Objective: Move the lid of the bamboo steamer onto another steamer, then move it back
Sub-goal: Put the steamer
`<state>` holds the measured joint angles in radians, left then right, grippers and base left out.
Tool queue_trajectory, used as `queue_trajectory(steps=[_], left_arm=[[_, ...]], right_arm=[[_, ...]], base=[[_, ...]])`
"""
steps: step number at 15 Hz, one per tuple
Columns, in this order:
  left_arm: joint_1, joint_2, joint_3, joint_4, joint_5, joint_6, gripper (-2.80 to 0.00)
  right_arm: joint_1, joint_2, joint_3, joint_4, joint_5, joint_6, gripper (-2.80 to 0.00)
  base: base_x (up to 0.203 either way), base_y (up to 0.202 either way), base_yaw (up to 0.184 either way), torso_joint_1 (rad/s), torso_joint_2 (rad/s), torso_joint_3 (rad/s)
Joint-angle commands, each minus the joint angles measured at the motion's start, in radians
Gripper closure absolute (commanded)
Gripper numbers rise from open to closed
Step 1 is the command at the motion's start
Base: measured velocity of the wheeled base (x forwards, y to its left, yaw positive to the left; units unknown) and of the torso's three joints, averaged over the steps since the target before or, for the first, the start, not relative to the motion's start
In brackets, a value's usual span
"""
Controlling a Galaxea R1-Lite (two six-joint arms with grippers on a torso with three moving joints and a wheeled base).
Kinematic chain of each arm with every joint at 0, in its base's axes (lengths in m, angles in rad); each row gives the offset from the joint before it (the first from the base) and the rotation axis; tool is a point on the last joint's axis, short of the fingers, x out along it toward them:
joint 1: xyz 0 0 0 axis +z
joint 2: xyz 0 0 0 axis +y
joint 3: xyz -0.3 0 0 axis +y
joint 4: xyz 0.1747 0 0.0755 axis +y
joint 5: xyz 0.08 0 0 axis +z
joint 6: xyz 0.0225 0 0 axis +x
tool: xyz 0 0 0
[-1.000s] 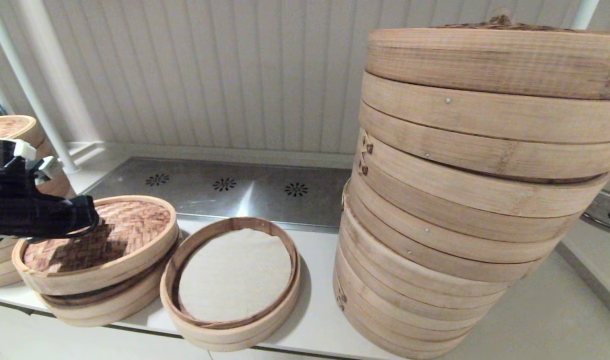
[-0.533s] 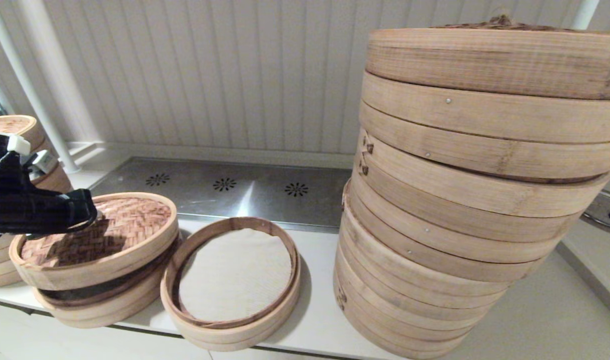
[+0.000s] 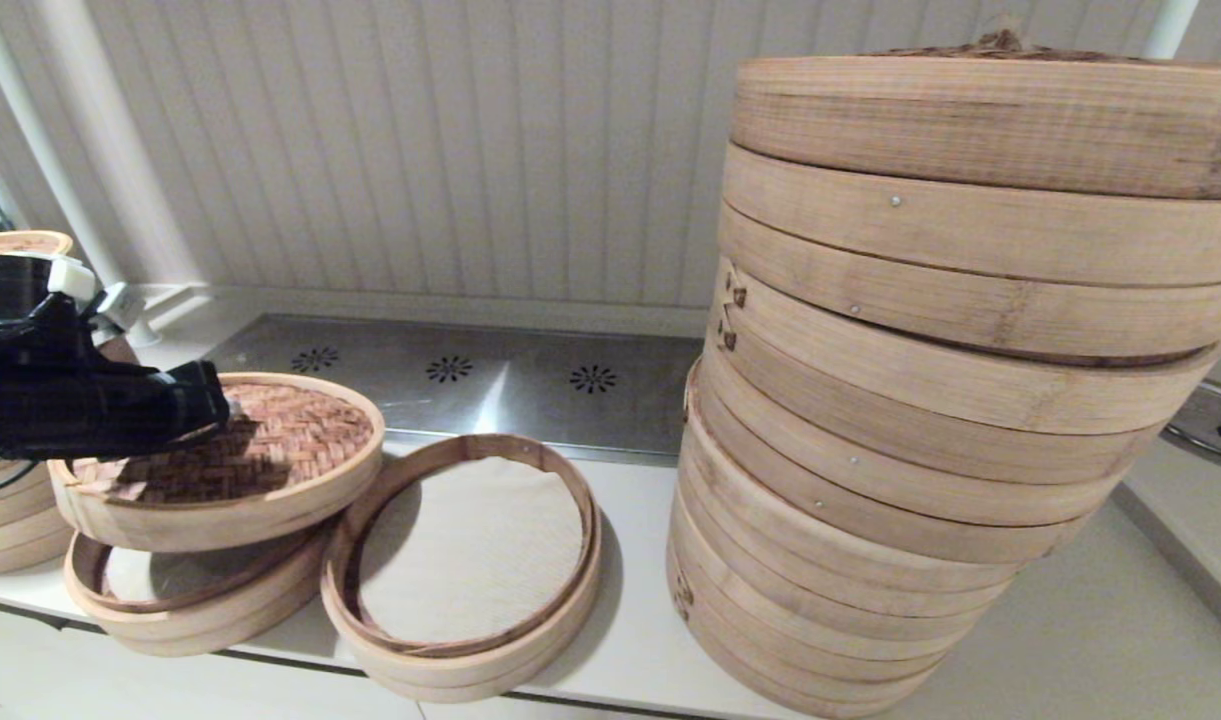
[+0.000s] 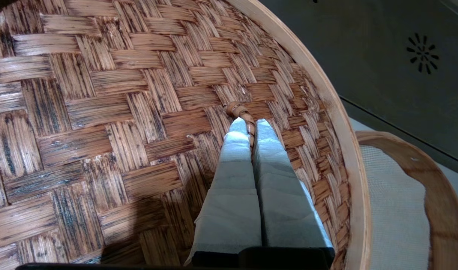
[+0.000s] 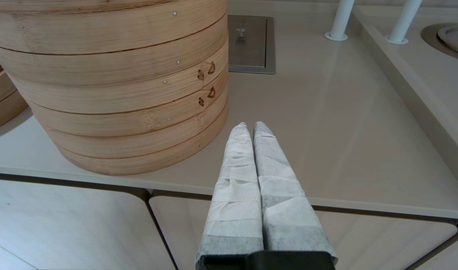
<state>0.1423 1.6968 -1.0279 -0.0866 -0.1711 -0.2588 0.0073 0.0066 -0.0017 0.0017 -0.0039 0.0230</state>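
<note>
The bamboo steamer lid (image 3: pixel 270 450), brown herringbone top with a pale rim, hangs tilted above the left small steamer (image 3: pixel 170 600), whose white liner shows under it. My left gripper (image 4: pixel 250 125) is shut on the lid's tiny centre loop (image 4: pixel 237 110), which sits between its taped fingertips. In the head view the black left arm (image 3: pixel 80 400) covers the lid's left part. The other small steamer (image 3: pixel 465 560), open with a white liner, sits just right of the lid. My right gripper (image 5: pixel 250 127) is shut with nothing in it, low by the counter's front edge, outside the head view.
A tall stack of huge bamboo steamers (image 3: pixel 930 400) fills the right of the counter. A medium stack with a woven lid (image 3: pixel 10 300) stands at the far left behind my arm. A steel plate with vent holes (image 3: pixel 450 375) lies at the back by the panelled wall.
The lid has risen off the left small steamer and shifted right toward the open steamer, carried by my left gripper. The left steamer's liner now shows.
</note>
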Motion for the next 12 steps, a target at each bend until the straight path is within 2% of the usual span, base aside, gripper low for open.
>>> queue_trajectory(steps=[1, 7, 12], left_arm=[[-0.015, -0.011, 0.0, -0.001, -0.001, -0.004, 0.0], [-0.051, -0.049, 0.009, -0.001, 0.006, -0.024, 0.0], [-0.13, -0.082, 0.009, 0.001, 0.018, -0.045, 0.0]], right_arm=[[0.0, 0.001, 0.0, 0.0, -0.001, 0.0, 0.0], [0.0, 0.001, 0.0, 0.0, -0.001, 0.0, 0.0], [0.0, 0.001, 0.0, 0.0, -0.001, 0.0, 0.0]], base=[[0.0, 0.0, 0.0, 0.0, 0.0, 0.0], [0.0, 0.0, 0.0, 0.0, 0.0, 0.0], [0.0, 0.0, 0.0, 0.0, 0.0, 0.0]])
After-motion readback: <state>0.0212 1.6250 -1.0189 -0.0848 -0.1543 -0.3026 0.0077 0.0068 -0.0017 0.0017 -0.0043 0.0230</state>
